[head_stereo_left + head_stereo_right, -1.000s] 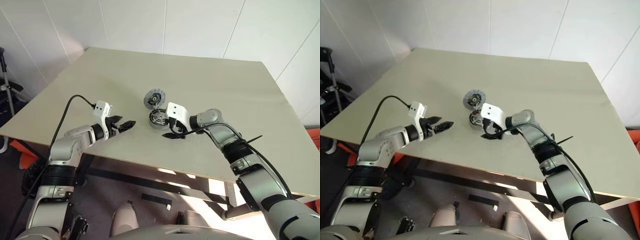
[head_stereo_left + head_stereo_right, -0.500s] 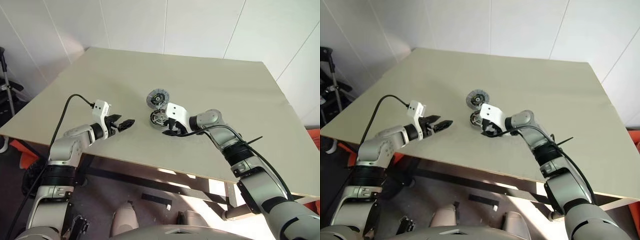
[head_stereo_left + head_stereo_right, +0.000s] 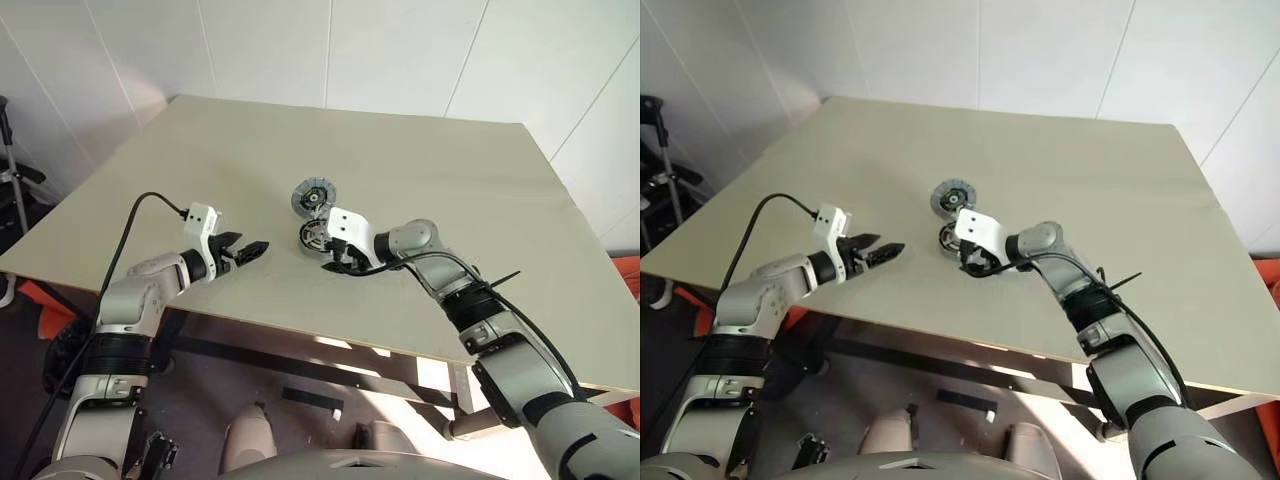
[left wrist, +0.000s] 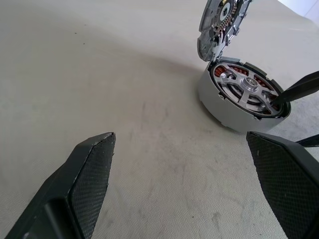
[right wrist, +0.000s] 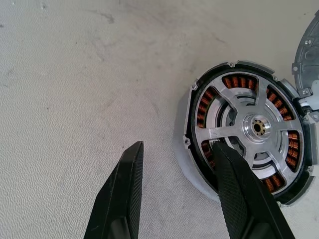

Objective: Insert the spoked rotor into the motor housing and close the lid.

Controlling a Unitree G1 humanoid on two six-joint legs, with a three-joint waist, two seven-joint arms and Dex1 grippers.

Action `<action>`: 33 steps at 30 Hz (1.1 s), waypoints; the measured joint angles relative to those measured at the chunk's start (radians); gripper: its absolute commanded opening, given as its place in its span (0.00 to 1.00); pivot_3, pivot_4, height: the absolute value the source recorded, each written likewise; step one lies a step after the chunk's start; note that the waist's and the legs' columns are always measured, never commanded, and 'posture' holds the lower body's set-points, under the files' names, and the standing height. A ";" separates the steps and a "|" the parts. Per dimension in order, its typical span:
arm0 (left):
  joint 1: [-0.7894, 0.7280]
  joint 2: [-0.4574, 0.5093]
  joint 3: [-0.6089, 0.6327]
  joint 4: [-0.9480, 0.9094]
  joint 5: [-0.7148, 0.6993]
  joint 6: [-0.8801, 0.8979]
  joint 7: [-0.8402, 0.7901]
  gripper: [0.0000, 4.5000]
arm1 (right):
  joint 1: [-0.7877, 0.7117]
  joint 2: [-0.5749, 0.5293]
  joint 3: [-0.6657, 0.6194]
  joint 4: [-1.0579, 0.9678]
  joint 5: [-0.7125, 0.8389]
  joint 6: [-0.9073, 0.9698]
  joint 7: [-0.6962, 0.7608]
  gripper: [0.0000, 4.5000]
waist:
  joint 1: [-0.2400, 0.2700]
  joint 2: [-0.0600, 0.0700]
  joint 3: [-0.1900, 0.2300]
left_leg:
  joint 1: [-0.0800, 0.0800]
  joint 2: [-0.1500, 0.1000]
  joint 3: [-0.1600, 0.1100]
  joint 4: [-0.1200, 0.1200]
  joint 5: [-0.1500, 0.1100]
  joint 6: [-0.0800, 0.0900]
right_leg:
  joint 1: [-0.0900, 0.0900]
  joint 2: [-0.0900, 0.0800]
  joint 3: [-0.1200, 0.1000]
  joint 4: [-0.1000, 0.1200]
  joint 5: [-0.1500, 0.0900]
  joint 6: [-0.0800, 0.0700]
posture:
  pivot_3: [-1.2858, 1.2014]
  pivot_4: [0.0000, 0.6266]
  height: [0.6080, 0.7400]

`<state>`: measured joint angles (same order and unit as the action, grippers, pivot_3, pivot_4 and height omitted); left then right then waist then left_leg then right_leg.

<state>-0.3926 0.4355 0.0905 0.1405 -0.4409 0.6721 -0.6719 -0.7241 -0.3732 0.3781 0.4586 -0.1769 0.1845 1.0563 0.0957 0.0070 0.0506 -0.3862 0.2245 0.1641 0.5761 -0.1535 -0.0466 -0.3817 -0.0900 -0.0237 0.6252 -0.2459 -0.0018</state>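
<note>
From where I stand, the round housing [image 3: 313, 237] sits on the pale table [image 3: 420, 160], a little in from the near edge, its orange-brown coils showing around a silver wheel [image 5: 256, 125] with a few broad spokes that lies in its open top. The grey finned disc [image 3: 313, 197] stands tilted on its edge just behind the housing, hinged to the far rim. The right gripper [image 3: 335, 262] reaches down over the housing's near side with its jaws part-way apart, straddling the wall — one finger [image 5: 227, 169] dips into a gap between the spokes, and the other [image 5: 127, 179] hangs outside, just clear of the wall. The left gripper [image 3: 247, 244] hovers over bare table to the left, pointing at the housing, spread wide and holding nothing.
</note>
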 measured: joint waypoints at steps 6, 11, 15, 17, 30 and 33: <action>0.003 -0.006 0.003 0.000 0.000 0.000 0.005 0.99 | -0.020 -0.029 0.002 -0.008 0.000 0.043 0.059 0.53 | 0.002 0.000 0.000 | 0.000 0.000 0.000 0.000 0.000 0.000 | 0.001 0.000 0.000 -0.001 0.000 0.000 | 0.52 0.00 1.00; 0.015 -0.013 0.007 -0.011 -0.002 0.000 0.015 0.99 | -0.044 -0.046 0.011 -0.020 -0.001 0.082 0.104 0.53 | 0.002 0.000 0.000 | 0.000 0.000 0.000 0.000 0.000 0.000 | 0.001 0.000 0.000 -0.001 0.000 0.000 | 0.52 0.00 1.00; 0.024 -0.017 0.017 -0.025 -0.005 0.000 0.025 0.99 | -0.070 -0.045 0.021 -0.006 -0.001 0.086 0.120 0.53 | 0.001 0.000 0.000 | 0.000 0.000 0.000 0.000 0.000 0.000 | 0.001 0.000 0.000 -0.001 0.000 0.000 | 0.52 0.00 1.00; 0.030 -0.020 0.019 -0.032 -0.006 0.000 0.026 0.99 | -0.087 -0.033 0.022 0.003 -0.001 0.087 0.118 0.53 | 0.000 0.000 0.000 | 0.000 0.000 0.000 0.000 0.000 0.000 | 0.000 0.000 0.000 -0.001 0.000 0.000 | 0.52 0.00 1.00; 0.044 -0.026 0.022 -0.046 -0.006 0.001 0.034 0.99 | -0.109 0.056 0.059 0.078 -0.007 0.044 0.097 0.53 | -0.001 0.000 0.000 | 0.001 0.000 0.000 0.000 0.000 0.000 | 0.001 0.000 0.000 0.000 0.000 0.000 | 0.52 0.00 1.00; 0.051 -0.026 0.022 -0.059 -0.007 0.002 0.035 0.99 | -0.124 0.059 0.059 0.108 -0.008 0.024 0.096 0.53 | -0.001 0.000 0.000 | 0.001 0.000 0.000 0.000 0.000 0.000 | 0.001 0.000 0.000 0.000 0.000 0.000 | 0.52 0.00 1.00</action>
<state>-0.3418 0.4095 0.1124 0.0817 -0.4481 0.6746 -0.6367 -0.8479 -0.3137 0.4371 0.5670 -0.1853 0.2089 1.1526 0.0950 0.0069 0.0506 -0.3854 0.2246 0.1640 0.5757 -0.1536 -0.0465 -0.3811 -0.0899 -0.0238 0.6252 -0.2458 -0.0019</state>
